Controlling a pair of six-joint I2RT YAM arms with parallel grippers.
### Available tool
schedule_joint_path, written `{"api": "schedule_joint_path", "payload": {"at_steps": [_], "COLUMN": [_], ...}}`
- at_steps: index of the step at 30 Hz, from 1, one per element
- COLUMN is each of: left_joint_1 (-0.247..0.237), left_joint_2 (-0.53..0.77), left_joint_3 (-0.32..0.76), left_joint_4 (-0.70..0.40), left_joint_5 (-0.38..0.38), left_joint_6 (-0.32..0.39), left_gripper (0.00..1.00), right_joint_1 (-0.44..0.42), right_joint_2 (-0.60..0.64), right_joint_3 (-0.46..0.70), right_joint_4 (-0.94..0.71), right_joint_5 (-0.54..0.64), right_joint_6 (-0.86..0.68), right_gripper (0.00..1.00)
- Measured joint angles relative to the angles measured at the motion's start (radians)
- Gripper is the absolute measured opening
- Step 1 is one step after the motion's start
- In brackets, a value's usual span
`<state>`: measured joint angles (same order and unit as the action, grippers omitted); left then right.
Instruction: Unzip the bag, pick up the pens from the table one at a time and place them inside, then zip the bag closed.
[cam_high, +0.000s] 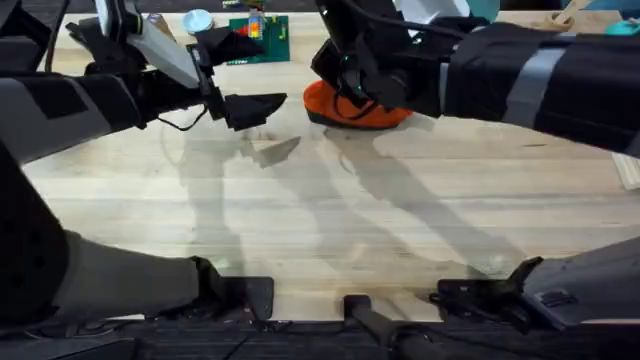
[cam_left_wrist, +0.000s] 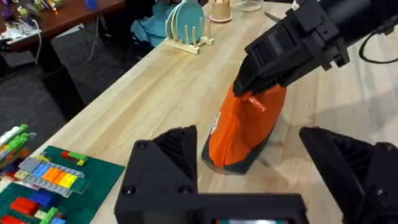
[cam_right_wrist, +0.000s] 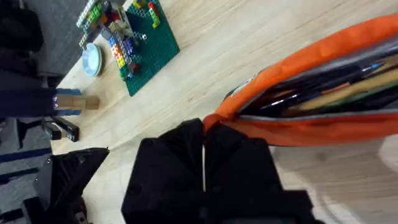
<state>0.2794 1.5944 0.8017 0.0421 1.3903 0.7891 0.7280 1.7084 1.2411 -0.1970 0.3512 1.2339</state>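
Bag (cam_left_wrist: 239, 134) is pinched at its end by R end effector (cam_right_wrist: 204, 140) on table (cam_high: 330, 215); L end effector (cam_left_wrist: 249, 165) is held wide, nearby.

The bag (cam_left_wrist: 242, 130) looks like soft matt orange cloth over a dark base strip, the table (cam_high: 330, 210) is pale, smooth planked wood with visible grain, and both grippers, left (cam_left_wrist: 261, 180) and right (cam_right_wrist: 204, 163), are matt black plastic.

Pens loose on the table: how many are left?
0 visible on the table. Several lie inside the open bag, which the right gripper pinches; more could be hidden behind the arms.
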Motion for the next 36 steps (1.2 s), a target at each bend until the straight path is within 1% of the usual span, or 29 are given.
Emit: {"api": "schedule_joint_path", "payload": {"at_steps": [5,9,16,19,22,26,31,36], "left_joint_1": [0.000,0.000,-0.001,-0.011,-0.043,-0.101,-0.163,-0.199], "left_joint_2": [0.017,0.085,0.190,0.224,0.258,0.292,0.309,0.309], "left_joint_3": [0.000,0.000,0.000,0.000,0.000,0.000,0.000,0.000], "left_joint_4": [0.003,0.003,0.008,0.025,0.055,0.114,0.175,0.233], "left_joint_5": [0.000,0.000,0.001,0.001,0.000,-0.001,-0.006,-0.038], "left_joint_6": [0.025,0.038,0.080,0.087,0.093,0.095,0.095,0.073], "left_gripper": [0.993,0.993,0.993,0.993,0.993,0.993,0.993,0.993], "right_joint_1": [0.000,0.000,0.000,0.000,0.000,0.000,0.000,0.000], "right_joint_2": [0.000,0.000,0.000,0.000,0.000,0.000,0.000,0.000], "right_joint_3": [0.000,0.000,0.000,0.000,0.000,0.000,0.000,0.000], "right_joint_4": [0.000,0.000,0.000,0.000,0.000,0.000,0.000,0.000], "right_joint_5": [0.000,0.000,0.000,0.000,0.000,0.000,0.000,0.000], "right_joint_6": [0.000,0.000,0.000,0.000,0.000,0.000,0.000,0.000], "right_gripper": [0.031,0.032,0.031,0.031,0.031,0.031,0.031,0.031]}}
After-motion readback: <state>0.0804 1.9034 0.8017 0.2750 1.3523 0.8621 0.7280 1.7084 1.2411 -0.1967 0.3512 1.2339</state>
